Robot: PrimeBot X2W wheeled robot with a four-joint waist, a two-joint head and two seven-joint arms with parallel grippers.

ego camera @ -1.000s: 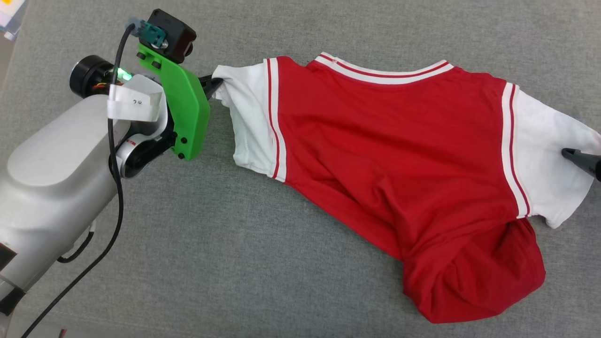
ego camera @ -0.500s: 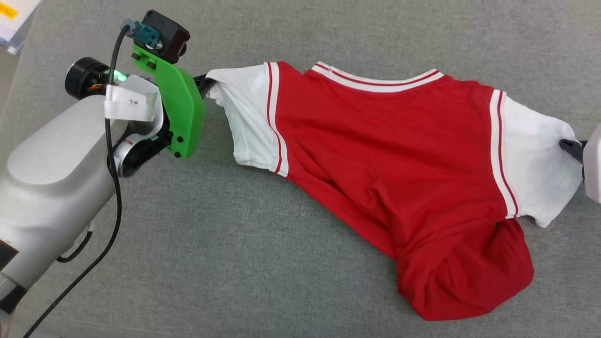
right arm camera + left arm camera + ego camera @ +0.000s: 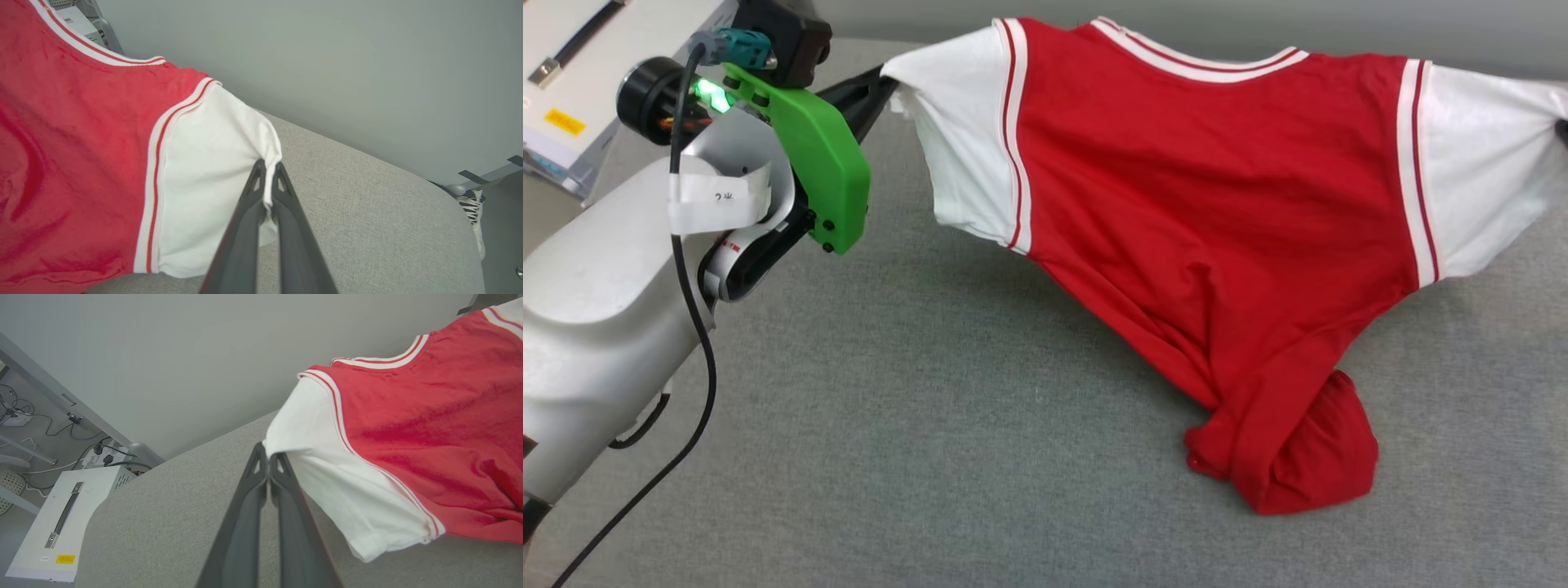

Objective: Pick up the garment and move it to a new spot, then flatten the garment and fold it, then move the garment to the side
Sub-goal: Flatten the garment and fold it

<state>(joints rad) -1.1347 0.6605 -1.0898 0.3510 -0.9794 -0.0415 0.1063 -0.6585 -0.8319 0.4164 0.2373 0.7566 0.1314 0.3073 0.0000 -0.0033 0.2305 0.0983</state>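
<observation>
Early in the task, by the look of things: picking up the garment (image 3: 1217, 180) done, moving it to a new spot not yet finished. Hoisted by both white sleeves and stretched wide between the two hands, collar (image 3: 1201, 65) uppermost, a plain red side showing in the head view. Sagging from there down to the grey tabletop (image 3: 931, 425), with the hem (image 3: 1290, 465) bunched in a rumpled roll and resting on that surface toward the right. No lettering to be seen on the side shown.

Left to do, as far as can be judged: carrying across and setting down, then spreading flat, folding, and shifting aside. No sign of flattening yet; plenty of creases and that rolled hem to pull out first.

With the left hand (image 3: 267, 453): pinched tight on the outer edge of the left sleeve (image 3: 310, 428), fingers (image 3: 245, 506) pressed together along their length, cloth caught right at the tips. With the right hand (image 3: 268, 167): likewise closed, nipping the edge of the right sleeve (image 3: 212, 155), a fold of white fabric squeezed in just below the tips. Nothing else touched by either. Shallow grips, seemingly, so some risk of a sleeve slipping free under a hard pull.
</observation>
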